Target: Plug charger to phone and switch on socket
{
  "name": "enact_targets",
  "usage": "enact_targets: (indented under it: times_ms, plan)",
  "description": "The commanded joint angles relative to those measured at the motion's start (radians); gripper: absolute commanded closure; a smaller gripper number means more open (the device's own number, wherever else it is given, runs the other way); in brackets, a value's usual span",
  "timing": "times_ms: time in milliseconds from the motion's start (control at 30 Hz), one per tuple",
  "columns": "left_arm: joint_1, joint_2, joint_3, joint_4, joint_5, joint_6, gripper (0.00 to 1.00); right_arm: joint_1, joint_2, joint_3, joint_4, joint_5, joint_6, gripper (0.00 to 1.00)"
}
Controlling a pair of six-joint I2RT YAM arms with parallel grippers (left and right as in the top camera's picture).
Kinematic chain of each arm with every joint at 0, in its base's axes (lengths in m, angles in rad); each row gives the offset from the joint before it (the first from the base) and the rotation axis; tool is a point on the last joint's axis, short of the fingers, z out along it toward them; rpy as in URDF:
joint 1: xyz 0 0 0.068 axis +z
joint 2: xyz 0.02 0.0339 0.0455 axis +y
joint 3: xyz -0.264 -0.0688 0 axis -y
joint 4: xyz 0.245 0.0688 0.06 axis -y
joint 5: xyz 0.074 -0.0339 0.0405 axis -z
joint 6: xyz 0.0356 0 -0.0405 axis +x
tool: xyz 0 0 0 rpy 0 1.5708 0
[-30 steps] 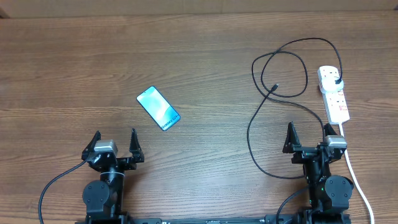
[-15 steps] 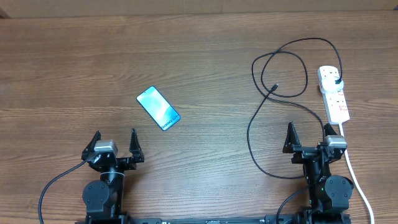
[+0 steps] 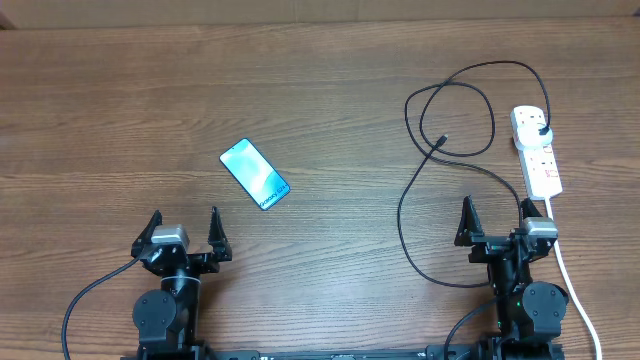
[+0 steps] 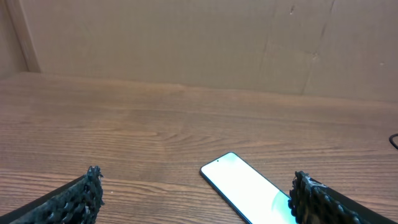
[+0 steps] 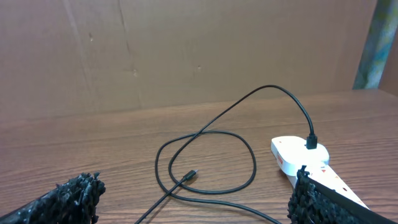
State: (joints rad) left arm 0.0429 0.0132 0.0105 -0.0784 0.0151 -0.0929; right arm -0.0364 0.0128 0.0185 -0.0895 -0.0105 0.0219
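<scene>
The phone point(image 3: 254, 173) lies flat on the wooden table, lit teal screen up, left of centre; it also shows in the left wrist view point(image 4: 249, 186). The black charger cable point(image 3: 420, 190) loops across the right side, its connector tip point(image 3: 442, 139) free on the wood, and its black plug point(image 3: 541, 130) sits in the white socket strip point(image 3: 537, 152). In the right wrist view the tip point(image 5: 191, 174) and strip point(image 5: 301, 154) lie ahead. My left gripper point(image 3: 186, 238) is open and empty, near the phone's front. My right gripper point(image 3: 495, 228) is open and empty, just in front of the strip.
The strip's thick white cord point(image 3: 575, 290) runs down the right edge past my right arm. A cardboard wall point(image 4: 199, 43) stands behind the table. The charger cable's long loop point(image 3: 402, 225) lies left of my right gripper.
</scene>
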Motion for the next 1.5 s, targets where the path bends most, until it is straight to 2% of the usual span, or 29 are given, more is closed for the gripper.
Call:
enact_targets:
  times_ms: [0,200,633,900,1133,1267,1467]
  plan:
    - [-0.002,-0.001,-0.006,0.001,0.001,0.03,0.0,0.008,-0.007,-0.011,0.006,0.01,-0.005,0.0]
    - [-0.004,-0.001,-0.006,0.001,0.008,0.015,0.0,0.008,-0.007,-0.011,0.006,0.01,-0.005,0.0]
    - [-0.004,-0.001,0.0,-0.004,0.038,-0.169,0.0,0.008,-0.007,-0.011,0.006,0.01,-0.005,0.0]
    - [-0.004,0.041,0.161,-0.247,0.034,-0.155,0.0,0.008,-0.007,-0.011,0.006,0.01,-0.005,0.0]
    - [-0.004,0.273,0.383,-0.305,0.042,-0.148,0.0,0.008,-0.007,-0.011,0.006,0.01,-0.005,0.0]
    - [-0.004,0.539,0.581,-0.348,0.112,-0.147,0.0,0.008,-0.007,-0.011,0.006,0.01,-0.005,0.0]
    - [-0.026,0.838,0.888,-0.563,0.135,-0.146,0.0,0.008,-0.007,-0.011,0.006,0.01,-0.005,0.0]
